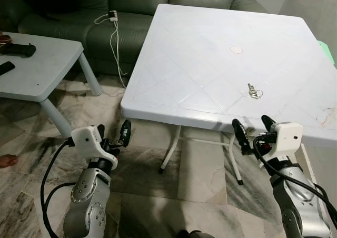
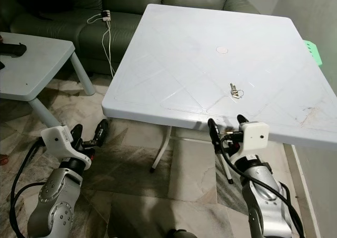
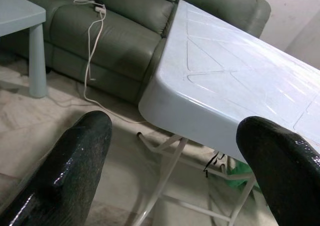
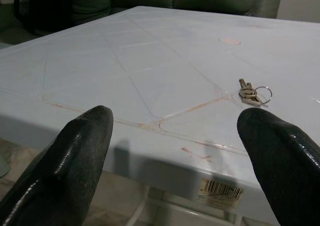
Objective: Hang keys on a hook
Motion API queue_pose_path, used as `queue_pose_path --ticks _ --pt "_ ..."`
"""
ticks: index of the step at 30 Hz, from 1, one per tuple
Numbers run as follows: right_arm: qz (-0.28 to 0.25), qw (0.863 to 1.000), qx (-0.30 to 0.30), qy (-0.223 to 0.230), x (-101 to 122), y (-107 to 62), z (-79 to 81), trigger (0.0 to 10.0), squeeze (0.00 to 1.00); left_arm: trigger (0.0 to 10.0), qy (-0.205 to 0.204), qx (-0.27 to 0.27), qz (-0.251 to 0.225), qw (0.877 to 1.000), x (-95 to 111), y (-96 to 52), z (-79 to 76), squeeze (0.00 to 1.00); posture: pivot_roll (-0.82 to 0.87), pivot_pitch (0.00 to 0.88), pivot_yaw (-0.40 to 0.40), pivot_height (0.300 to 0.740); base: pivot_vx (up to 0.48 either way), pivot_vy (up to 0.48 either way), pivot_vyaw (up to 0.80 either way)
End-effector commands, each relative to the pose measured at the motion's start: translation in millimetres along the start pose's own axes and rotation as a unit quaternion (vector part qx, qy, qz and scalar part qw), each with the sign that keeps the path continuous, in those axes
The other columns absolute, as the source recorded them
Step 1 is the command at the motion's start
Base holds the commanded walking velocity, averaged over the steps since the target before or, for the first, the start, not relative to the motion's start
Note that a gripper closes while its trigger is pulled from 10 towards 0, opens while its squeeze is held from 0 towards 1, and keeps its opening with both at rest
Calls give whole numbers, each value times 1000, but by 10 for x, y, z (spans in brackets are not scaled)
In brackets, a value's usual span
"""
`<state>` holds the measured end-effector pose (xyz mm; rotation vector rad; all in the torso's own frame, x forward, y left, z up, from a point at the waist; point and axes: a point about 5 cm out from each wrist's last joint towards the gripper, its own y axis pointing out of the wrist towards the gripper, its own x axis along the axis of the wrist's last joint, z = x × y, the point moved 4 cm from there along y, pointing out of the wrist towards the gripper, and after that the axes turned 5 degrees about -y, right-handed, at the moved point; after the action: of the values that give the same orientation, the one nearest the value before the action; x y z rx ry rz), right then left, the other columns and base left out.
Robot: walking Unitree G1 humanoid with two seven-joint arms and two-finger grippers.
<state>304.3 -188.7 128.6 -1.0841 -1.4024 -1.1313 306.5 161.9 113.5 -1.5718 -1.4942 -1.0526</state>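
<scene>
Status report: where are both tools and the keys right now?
Right tool open, at table edge, short of keys. Left tool open, low over floor. Nothing between.

We see white plastic folding table (image 1: 210, 53) on marbled tile floor (image 1: 200, 175). Dark green leather sofa (image 1: 131, 6) behind it, white cable (image 1: 113, 38) trailing down. Low pale side table (image 1: 37, 64) at left.

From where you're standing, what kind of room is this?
Most likely a home living room: a green leather sofa along the far side, a white folding plastic table with keys on it, a low side table, and a marble-patterned tiled floor.
</scene>
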Motion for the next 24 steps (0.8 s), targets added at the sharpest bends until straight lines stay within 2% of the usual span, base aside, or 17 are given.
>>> queue_pose_path --ticks 1,17,21,23,24 --pt "-2 1000 -5 -5 30 -24 -37 10000 0 10000 5 -10 -2 1000 28 -7 -39 0 -10 171 -65 740 315 0 0" --pt "-2 1000 -13 4 25 -19 -10 10000 0 10000 30 -19 1 999 128 35 -31 0 3 205 -38 740 345 0 0" --pt "-1 1000 -11 9 8 -45 34 10000 0 10000 46 -33 4 998 131 47 -88 0 2 201 -36 740 249 0 0" --pt "0 1000 -14 12 0 -56 35 10000 0 10000 29 -35 5 999 139 68 -118 0 0 195 -36 740 0 0 0" --pt "0 1000 -14 11 0 -62 34 10000 0 10000 37 -36 6 999 147 75 -140 0 -3 192 -35 740 0 0 0"
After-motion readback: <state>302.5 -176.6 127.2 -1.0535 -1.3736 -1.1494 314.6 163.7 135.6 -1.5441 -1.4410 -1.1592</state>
